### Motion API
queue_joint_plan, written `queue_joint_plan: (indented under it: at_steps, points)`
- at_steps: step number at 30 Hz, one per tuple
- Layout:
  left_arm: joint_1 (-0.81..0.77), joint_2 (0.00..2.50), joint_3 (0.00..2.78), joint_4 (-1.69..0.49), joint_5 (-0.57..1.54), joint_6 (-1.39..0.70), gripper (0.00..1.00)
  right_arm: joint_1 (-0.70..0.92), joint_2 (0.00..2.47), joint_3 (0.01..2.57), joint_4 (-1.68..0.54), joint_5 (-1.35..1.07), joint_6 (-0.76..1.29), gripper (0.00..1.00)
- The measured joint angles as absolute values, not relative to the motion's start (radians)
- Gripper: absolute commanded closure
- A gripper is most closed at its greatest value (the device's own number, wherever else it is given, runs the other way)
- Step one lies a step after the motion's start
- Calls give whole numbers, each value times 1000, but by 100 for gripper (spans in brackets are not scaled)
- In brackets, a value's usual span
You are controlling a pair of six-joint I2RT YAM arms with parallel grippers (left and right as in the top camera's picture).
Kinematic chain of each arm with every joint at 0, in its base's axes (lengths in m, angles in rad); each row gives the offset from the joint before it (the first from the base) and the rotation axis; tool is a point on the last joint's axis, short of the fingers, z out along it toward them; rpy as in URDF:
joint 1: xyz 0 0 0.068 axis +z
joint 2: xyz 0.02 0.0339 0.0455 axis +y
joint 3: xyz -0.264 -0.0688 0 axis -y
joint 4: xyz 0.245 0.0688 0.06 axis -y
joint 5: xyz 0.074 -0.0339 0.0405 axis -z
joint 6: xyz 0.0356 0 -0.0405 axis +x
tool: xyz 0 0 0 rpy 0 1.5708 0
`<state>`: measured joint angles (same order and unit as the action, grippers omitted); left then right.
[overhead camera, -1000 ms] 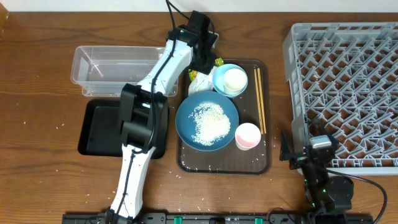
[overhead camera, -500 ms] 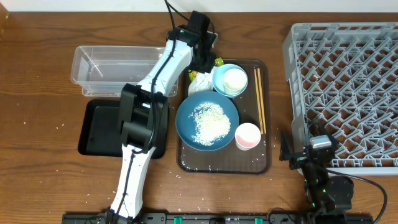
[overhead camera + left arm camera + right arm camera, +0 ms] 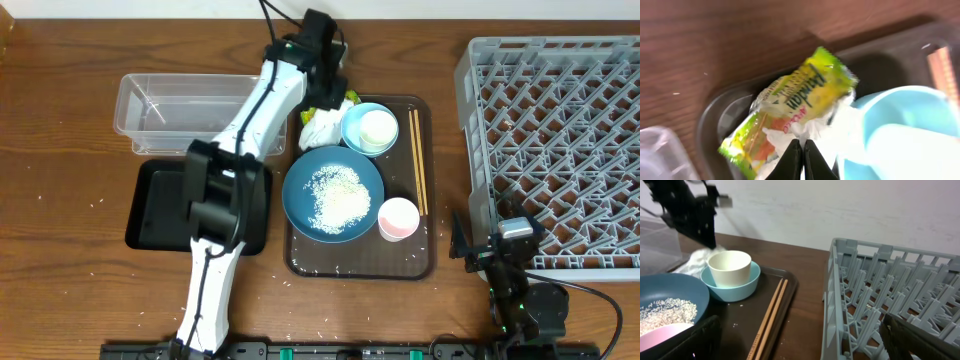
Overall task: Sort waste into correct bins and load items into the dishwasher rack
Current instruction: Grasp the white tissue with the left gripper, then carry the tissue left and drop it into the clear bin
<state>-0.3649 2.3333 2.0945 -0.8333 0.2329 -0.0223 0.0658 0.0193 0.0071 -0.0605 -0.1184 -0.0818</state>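
My left gripper [image 3: 322,92] [image 3: 801,144] hangs over the far left corner of the brown tray [image 3: 360,262], its fingers pressed together with their tips in the crumpled white paper [image 3: 322,128] [image 3: 822,127]. The yellow-green wrapper [image 3: 800,97] [image 3: 349,99] lies just beyond the paper. The dark-blue dish [image 3: 300,190] holds the rice [image 3: 337,195]. A white cup [image 3: 378,128] stands in the light-blue bowl [image 3: 352,135]. The pink cup [image 3: 398,217] and the chopsticks [image 3: 419,160] lie on the tray. My right gripper [image 3: 497,245] [image 3: 800,342] is open and empty near the table's front edge.
The clear tub [image 3: 180,105] stands at the back left, with the black tray [image 3: 155,215] in front of it under my left arm. The grey rack [image 3: 560,130] [image 3: 880,295] fills the right side. Loose rice grains dot the tray and the table.
My left gripper has risen a little, and the white paper now shows more and reaches further up. The right arm has not moved.
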Motion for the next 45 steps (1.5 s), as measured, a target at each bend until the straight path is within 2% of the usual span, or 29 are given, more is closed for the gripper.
queue_joint_plan:
  at_steps: [15, 23, 30, 45]
  points:
    - [-340, 2160, 2094, -849, 233, -76, 94, 66, 19, 7, -60, -118, -82, 1]
    - [-178, 2035, 2090, -851, 233, -161, 94, 66, 19, 7, -60, -118, -82, 1]
    - [-5, 1988, 2090, -892, 233, -318, 94, 66, 19, 7, -60, -118, -82, 1]
    - [136, 1991, 2089, -1008, 171, -541, 94, 66, 19, 7, -60, -118, -82, 1]
